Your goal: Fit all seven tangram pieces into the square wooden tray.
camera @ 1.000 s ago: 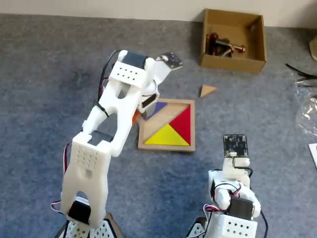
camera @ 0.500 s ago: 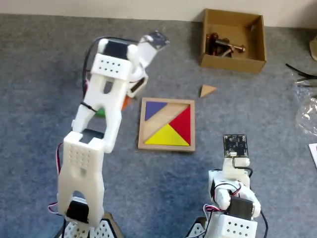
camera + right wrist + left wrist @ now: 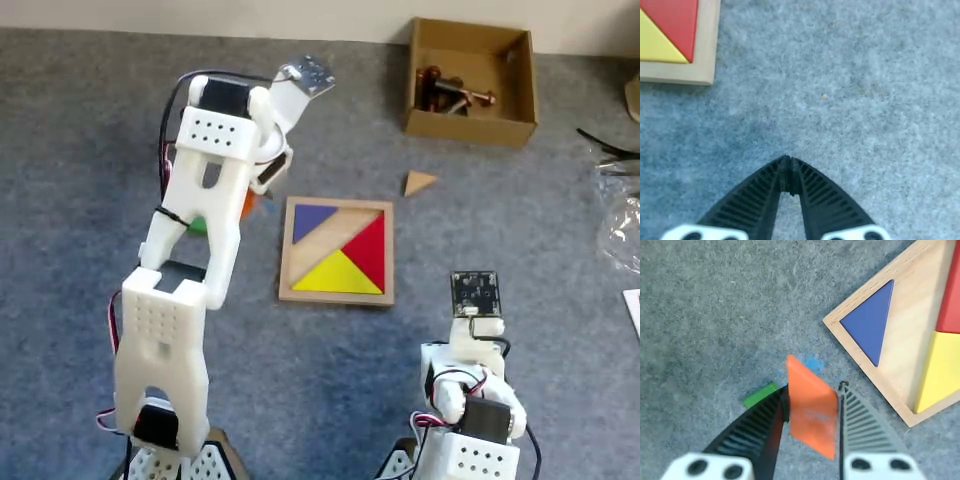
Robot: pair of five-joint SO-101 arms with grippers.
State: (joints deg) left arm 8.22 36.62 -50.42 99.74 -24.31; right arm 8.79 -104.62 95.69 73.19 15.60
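Note:
The square wooden tray (image 3: 288, 250) lies mid-table holding a blue triangle (image 3: 311, 221), a red triangle (image 3: 370, 247) and a yellow triangle (image 3: 340, 273). My left gripper (image 3: 812, 390) hangs just left of the tray, shut on an orange piece (image 3: 811, 407); that orange piece (image 3: 248, 204) peeks out beside the arm in the high view. A green piece (image 3: 760, 395) lies on the carpet under the left gripper, and the green piece (image 3: 199, 225) shows through the gap in the arm. A light wooden triangle (image 3: 419, 182) rests beyond the tray. My right gripper (image 3: 789, 161) is shut over bare carpet near the tray's corner (image 3: 700, 75).
A cardboard box (image 3: 469, 82) with metal parts stands at the back right. Cables and a plastic bag (image 3: 620, 215) lie along the right edge. The right arm's base (image 3: 470, 400) sits at the near edge.
The left arm has swung left, from over the tray's left edge to the carpet beside it, uncovering the blue triangle. The right arm has kept still.

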